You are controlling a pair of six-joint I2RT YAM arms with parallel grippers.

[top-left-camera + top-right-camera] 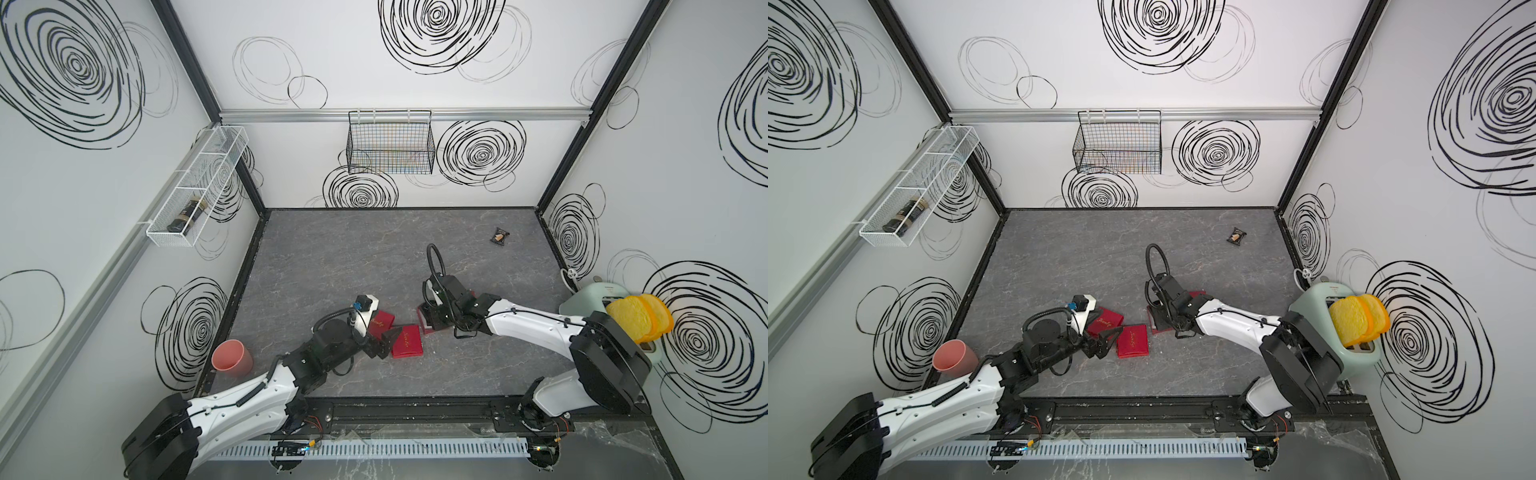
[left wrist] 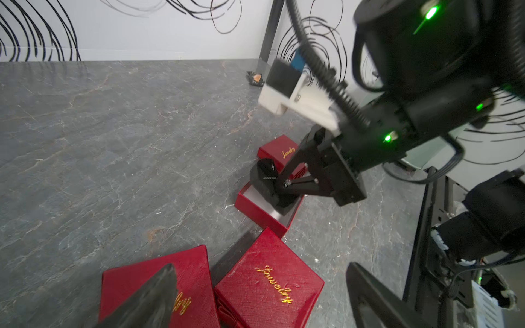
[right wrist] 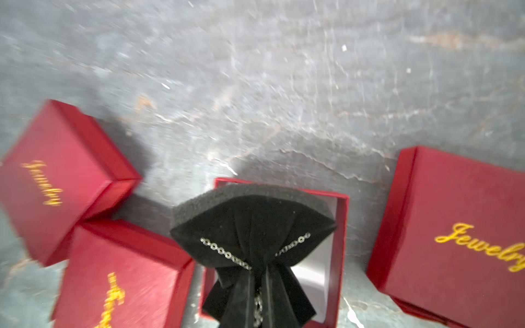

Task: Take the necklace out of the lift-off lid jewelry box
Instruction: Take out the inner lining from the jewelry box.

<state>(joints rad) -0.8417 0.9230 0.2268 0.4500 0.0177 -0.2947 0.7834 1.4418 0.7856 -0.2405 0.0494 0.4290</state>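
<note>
Gray marbled table fills a booth of white walls scribbled with black swirls. A mint toaster with yellow slices sticking out stands at the right edge, its lower side hidden by the right arm. A black wire basket hangs on the back wall. A white wire shelf on the left wall holds a dark jar. A pink cup sits beside the left arm.

The left gripper hovers with its jaws spread wide over two red boxes lettered "Jewelry", which touch at a corner. A third lettered box lies just beyond the open box.

In both top views the right wrist covers the open box almost fully. The right gripper reaches into it, jaws pressed together on the necklace and the puckered fold of the black pad beneath. The pad is tilted up, partly out of the box, with the chain across it.

A small dark packet lies well apart, toward the far right corner.
</note>
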